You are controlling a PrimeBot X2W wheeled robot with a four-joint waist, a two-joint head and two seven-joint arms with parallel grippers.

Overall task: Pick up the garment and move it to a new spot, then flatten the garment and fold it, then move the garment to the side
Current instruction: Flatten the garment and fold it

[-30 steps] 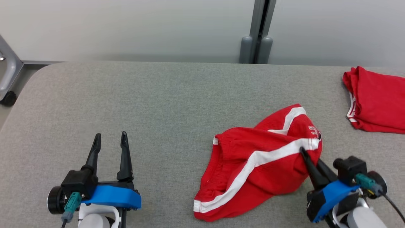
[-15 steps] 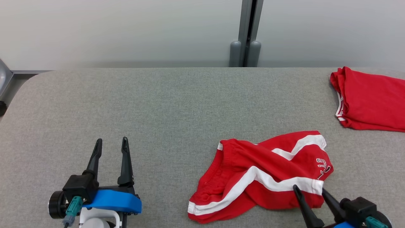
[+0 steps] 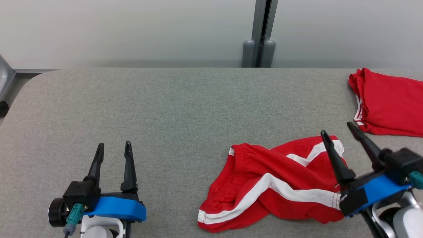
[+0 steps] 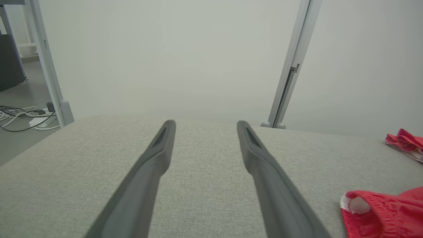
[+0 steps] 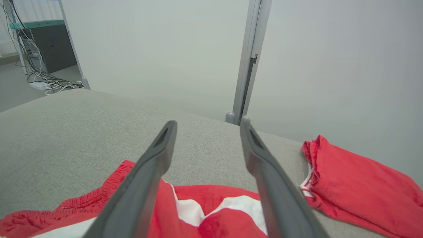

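our crumpled red garment (image 3: 274,185) lies on the grey table (image 3: 165,109), long axis left to right, its right end under our right gripper (image 3: 336,128), jaws wide and empty, so we judge that arm nearer than our left gripper (image 3: 114,143), equally spread, well apart.

parted fingers (image 5: 148,178) above a crumpled red garment (image 5: 208,196), folded red cloth (image 5: 357,185) nearby.

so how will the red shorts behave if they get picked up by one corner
Likely floppy: the shorts lie crumpled in soft folds, so a lifted corner would probably leave the rest hanging. Probably light, as the cloth looks thin. Pushed, they'd likely bunch up rather than slide, since the table looks like coarse fabric.
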